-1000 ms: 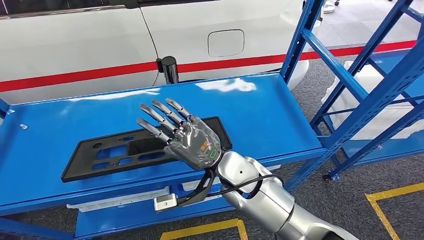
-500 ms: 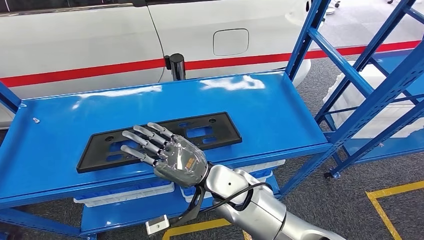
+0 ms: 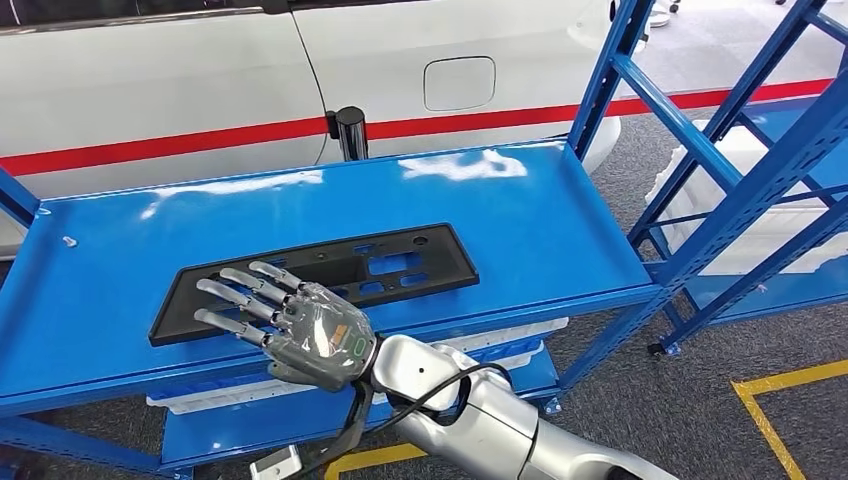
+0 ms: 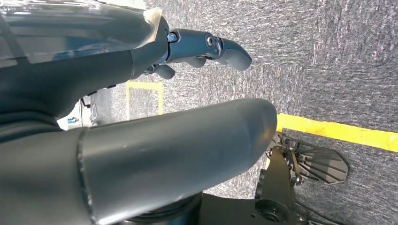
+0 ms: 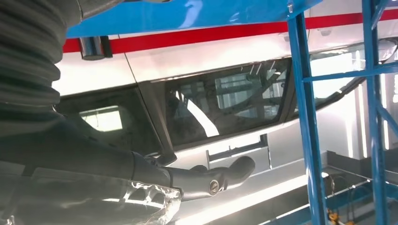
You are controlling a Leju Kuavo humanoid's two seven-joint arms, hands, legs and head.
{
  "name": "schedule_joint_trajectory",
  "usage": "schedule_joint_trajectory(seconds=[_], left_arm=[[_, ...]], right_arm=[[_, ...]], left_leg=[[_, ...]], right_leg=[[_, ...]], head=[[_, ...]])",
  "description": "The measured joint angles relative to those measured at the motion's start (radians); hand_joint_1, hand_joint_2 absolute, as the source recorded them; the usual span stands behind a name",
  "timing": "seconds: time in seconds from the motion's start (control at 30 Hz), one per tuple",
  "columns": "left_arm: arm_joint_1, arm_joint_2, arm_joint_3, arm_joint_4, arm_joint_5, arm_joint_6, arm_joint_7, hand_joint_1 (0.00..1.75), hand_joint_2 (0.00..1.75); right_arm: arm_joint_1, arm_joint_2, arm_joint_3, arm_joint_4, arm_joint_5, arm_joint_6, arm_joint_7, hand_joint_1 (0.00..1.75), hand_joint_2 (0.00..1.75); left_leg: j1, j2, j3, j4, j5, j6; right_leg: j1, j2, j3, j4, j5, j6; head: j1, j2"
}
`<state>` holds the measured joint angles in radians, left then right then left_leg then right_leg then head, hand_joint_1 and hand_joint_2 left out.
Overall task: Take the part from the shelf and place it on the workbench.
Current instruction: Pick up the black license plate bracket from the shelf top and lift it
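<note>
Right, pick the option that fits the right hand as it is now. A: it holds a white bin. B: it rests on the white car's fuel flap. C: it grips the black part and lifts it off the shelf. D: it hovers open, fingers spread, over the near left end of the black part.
D: the right hand has its fingers spread over the near left end of the black part, which lies flat on the blue shelf, ungripped.
</note>
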<state>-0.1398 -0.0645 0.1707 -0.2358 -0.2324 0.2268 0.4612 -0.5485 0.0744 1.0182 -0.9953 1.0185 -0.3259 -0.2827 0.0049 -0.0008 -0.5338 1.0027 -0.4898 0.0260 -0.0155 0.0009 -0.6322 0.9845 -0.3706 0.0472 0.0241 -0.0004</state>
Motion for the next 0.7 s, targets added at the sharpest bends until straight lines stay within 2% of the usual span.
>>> schedule_joint_trajectory(seconds=[0.37,0.7], left_arm=[[-0.002,-0.009,-0.003,0.000,0.008,0.018,0.000,0.00,0.00],[-0.001,-0.012,0.000,0.000,0.011,0.020,0.000,0.00,0.00]], right_arm=[[-0.126,0.150,0.010,0.279,-0.013,-0.011,0.104,0.00,1.75],[-0.158,0.188,0.011,0.365,-0.013,-0.011,0.113,0.00,1.75]], left_leg=[[0.000,0.000,-0.001,0.000,0.002,-0.001],[0.000,0.000,-0.002,0.000,0.002,-0.001]], right_leg=[[0.000,0.000,-0.001,0.001,0.001,0.000],[0.000,0.000,-0.003,0.001,0.001,0.000]], head=[[0.000,0.000],[0.000,0.000]])
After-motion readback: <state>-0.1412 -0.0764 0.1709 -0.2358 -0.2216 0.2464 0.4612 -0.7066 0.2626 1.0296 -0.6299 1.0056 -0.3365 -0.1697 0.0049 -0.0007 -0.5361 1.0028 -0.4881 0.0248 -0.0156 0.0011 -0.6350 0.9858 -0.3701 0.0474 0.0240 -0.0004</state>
